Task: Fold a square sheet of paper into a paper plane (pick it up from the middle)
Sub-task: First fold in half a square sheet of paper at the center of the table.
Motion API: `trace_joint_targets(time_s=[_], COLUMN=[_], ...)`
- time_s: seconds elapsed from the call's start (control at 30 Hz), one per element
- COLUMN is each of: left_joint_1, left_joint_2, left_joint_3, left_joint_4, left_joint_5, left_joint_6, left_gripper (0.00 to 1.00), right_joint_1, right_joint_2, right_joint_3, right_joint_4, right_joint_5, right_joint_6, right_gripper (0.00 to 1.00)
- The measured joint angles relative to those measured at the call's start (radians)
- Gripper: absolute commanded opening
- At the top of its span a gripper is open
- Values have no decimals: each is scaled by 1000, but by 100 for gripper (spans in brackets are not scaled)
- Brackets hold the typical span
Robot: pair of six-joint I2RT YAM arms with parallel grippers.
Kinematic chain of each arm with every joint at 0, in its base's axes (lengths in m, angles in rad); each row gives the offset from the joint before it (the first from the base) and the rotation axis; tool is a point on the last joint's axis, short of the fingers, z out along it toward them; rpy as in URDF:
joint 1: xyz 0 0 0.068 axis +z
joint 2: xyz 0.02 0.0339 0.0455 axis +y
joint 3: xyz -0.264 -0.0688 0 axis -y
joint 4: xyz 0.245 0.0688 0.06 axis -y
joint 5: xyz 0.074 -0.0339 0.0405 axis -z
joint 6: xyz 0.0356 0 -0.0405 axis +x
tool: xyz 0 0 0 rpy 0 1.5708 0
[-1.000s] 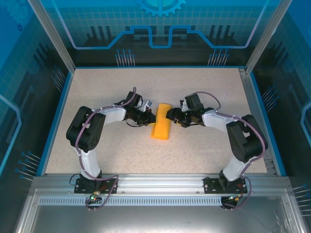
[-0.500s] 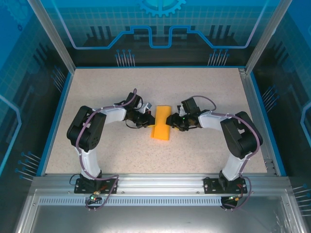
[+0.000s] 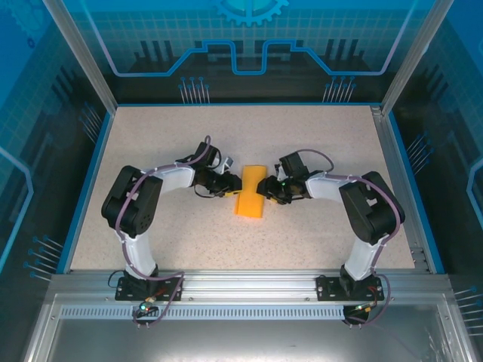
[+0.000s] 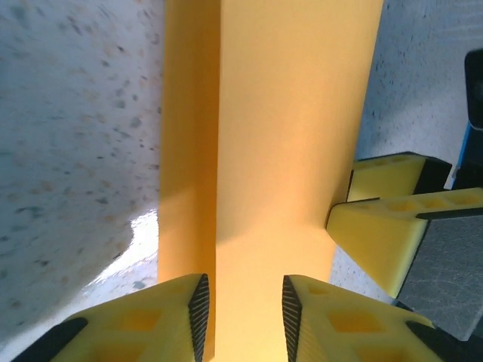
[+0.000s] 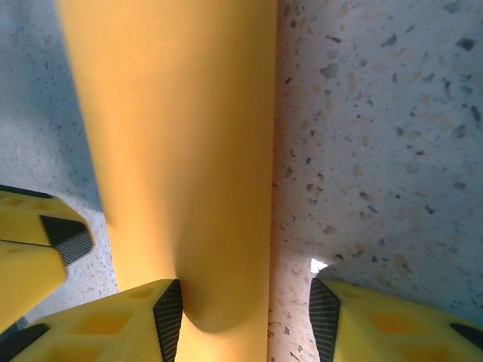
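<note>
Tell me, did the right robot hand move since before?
Yes. The right gripper crept slightly toward the near edge.

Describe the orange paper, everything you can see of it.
The square sheet of paper is plain orange-yellow, thin and matte, folded into a long narrow strip with a lengthwise crease. It lies on the table, near its middle. The left hand and right hand flank it, each with open fingers straddling a long edge.
</note>
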Motion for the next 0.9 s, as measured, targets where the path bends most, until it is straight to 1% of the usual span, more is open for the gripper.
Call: trace_joint_targets(time_s=[0.2, 0.3, 0.4, 0.57, 0.9], left_joint_1=[0, 2, 8, 23, 28], left_joint_2=[-156, -228, -274, -304, -307], left_joint_3=[-35, -61, -76, -99, -124], left_joint_4=[-39, -51, -55, -59, -58], left_joint_5=[-172, -241, -286, -319, -323], left_joint_6=[-18, -23, -28, -37, -38], left_gripper=[40, 42, 44, 45, 45], right_joint_1=[53, 67, 72, 72, 85], right_joint_2=[48, 61, 68, 90, 146], right_joint_3=[133, 164, 176, 218, 321], right_joint_4=[-184, -227, -244, -293, -420], right_joint_5=[121, 154, 166, 169, 189], right_joint_6=[1, 7, 14, 23, 2], right_gripper=[53, 53, 54, 56, 59])
